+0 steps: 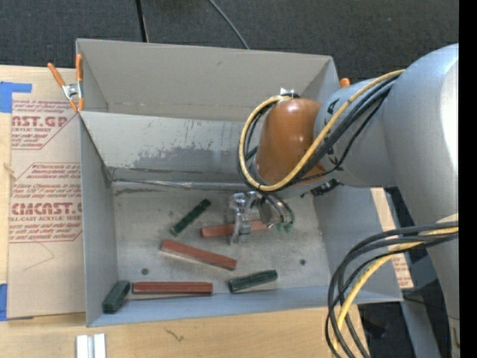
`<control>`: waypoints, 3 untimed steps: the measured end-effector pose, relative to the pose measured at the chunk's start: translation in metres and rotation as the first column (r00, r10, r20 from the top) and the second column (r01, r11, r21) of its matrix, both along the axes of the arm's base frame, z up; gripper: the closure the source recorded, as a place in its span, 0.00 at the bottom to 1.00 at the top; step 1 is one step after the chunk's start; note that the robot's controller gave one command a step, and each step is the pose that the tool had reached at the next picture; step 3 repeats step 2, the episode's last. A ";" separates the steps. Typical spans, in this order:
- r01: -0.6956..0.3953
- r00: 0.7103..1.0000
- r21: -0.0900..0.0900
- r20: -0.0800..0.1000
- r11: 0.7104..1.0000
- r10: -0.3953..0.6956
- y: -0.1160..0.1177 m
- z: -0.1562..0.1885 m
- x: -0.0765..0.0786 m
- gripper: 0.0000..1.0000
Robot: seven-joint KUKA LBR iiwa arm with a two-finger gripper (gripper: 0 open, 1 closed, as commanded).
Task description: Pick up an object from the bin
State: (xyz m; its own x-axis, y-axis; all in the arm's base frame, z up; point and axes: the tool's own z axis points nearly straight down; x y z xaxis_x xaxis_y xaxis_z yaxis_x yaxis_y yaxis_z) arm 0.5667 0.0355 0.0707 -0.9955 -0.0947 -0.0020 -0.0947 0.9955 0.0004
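Near the middle of the bin [95, 245], a short reddish-brown stick [216, 232] lies flat beneath the jaws; their state I cannot tell. It is probably light and rigid: pinch across its narrow width, mid-length.

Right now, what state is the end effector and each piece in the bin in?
end effector: low, at the short red-brown stick
short red-brown stick: flat, mid-bin, under the end effector
tilted green stick: flat, untouched
red-brown bar: flat, untouched
long red-brown stick: flat, along the lower wall
short green stick: flat, untouched
green block: lower-left corner
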 end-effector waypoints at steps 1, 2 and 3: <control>0.000 1.000 0.000 0.000 1.000 0.000 0.000 0.000 0.000 1.00; 0.069 0.998 0.001 0.006 0.998 -0.069 -0.003 0.160 -0.006 1.00; 0.069 0.998 0.001 0.006 0.998 -0.069 -0.003 0.160 -0.006 1.00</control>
